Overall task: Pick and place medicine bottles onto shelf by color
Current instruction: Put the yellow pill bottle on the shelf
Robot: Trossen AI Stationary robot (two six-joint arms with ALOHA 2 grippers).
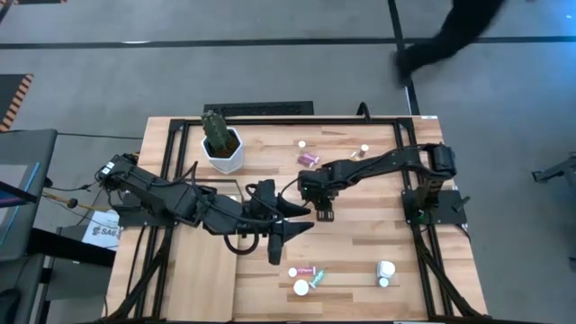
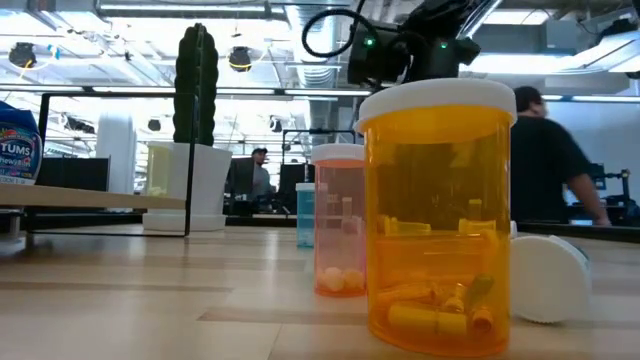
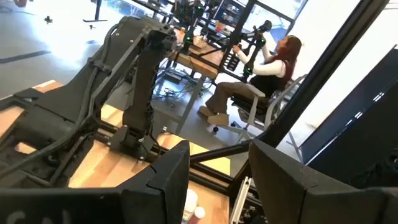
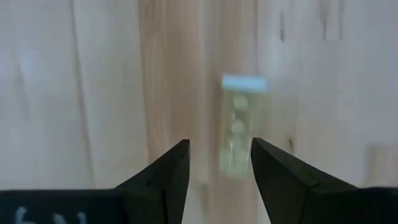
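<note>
The right gripper (image 1: 324, 214) is hanging over the middle of the table (image 1: 360, 243), pointing down at the boards, well to the right of the plant pot (image 1: 222, 153). Its fingers (image 4: 163, 177) are standing spread with a gap between them. Seen from its wrist, a pale bottle (image 4: 239, 127) with a white cap is lying on the wood beyond the gap, not touching either finger.

The left gripper (image 1: 281, 236) is sitting below and to the right of the plant pot, close beside the right gripper, its fingers (image 3: 165, 180) spread apart with nothing between them.

The other bottles are lying scattered. A pink bottle (image 1: 309, 159) and a small one (image 1: 364, 150) are resting to the right of the plant pot, along the far side of the table. A cluster (image 1: 306, 277) of pink, green and white-capped bottles is lying on the table boards toward the near edge, diagonally across from the plant pot, with a white bottle (image 1: 385, 273) farther right.

At table height, an amber bottle (image 2: 438, 215) is standing upright, with a pink one (image 2: 340, 220) just behind it.

A person (image 3: 261, 78) is sitting beyond the table.
</note>
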